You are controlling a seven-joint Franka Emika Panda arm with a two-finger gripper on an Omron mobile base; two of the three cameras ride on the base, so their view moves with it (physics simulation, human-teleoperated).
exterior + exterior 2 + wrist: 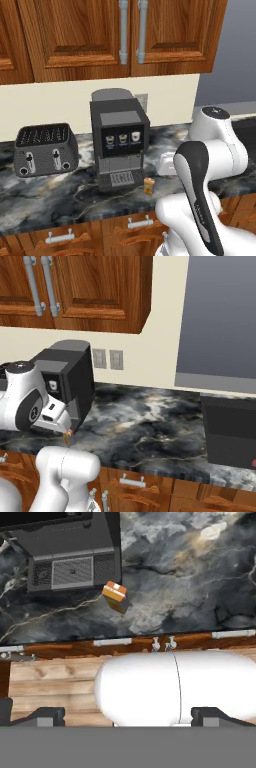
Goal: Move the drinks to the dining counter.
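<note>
Currently your white arm [200, 175] is folded up close over its base, elbow raised and the hand held above the height of the black-and-grey marbled stone counter [50, 197], near its front edge. In the hand view your gripper [127, 714] looks straight down past the counter's front edge; its two dark fingertips [42, 714] stand far apart at the bottom, released, with nothing between them.

Small orange-yellow drink carton [148, 185]: upright on the counter, just in front of the black coffee machine [119, 140] and off its right front corner, near the counter edge. From the hand view the carton [115, 595] sits beside the machine's grated drip tray [72, 573], apart from it. From the right base view only a sliver of it shows, below the hand.

Dark grey toaster [46, 149] sits well left of the machine. Brown wooden drawers with silver bar handles [140, 222] run under the counter; wooden wall cabinets [100, 35] hang above.
</note>
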